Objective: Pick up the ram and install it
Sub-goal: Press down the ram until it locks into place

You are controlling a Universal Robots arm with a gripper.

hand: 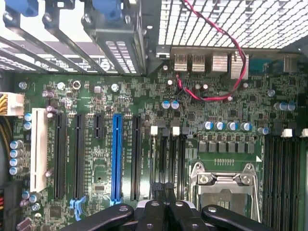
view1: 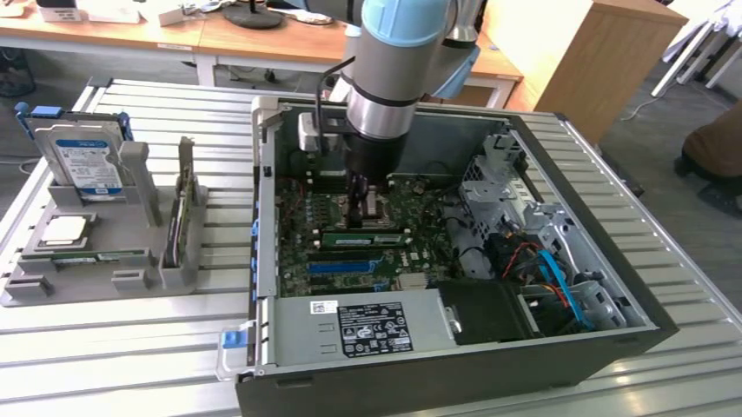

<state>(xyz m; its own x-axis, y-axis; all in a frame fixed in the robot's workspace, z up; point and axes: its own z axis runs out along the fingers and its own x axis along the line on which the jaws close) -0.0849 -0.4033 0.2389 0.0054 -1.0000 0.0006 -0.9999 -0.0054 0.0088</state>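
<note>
In the wrist view, the fingers [hand: 163, 208] were pressed together with nothing between them, above the motherboard [hand: 144, 125]. A ram [view1: 365, 235] lay seated in a slot inside the computer case [view1: 464, 365]. Farther off, a grey tray [view1: 69, 278] sat on the table [view1: 116, 347].

1 open PC case [view1: 347, 365] on slatted table [view1: 139, 347]. 1 grey parts holder [view1: 69, 282] beside it, w/ 1 hard drive [view1: 79, 161] upright, 1 square silver CPU chip [view1: 64, 229] flat, 2 thin boards on edge [view1: 176, 228]. 1 robot arm [view1: 394, 61], 1 gripper [hand: 166, 190]. 1 motherboard [hand: 144, 96]; on it 1 blue slot [hand: 116, 159], 1 white slot [hand: 39, 149], 1 CPU socket [hand: 224, 185], 1 red-black wire pair [hand: 226, 91]. 1 power supply, labelled [view1: 360, 330]. Small caps: too many to count surely.
</note>
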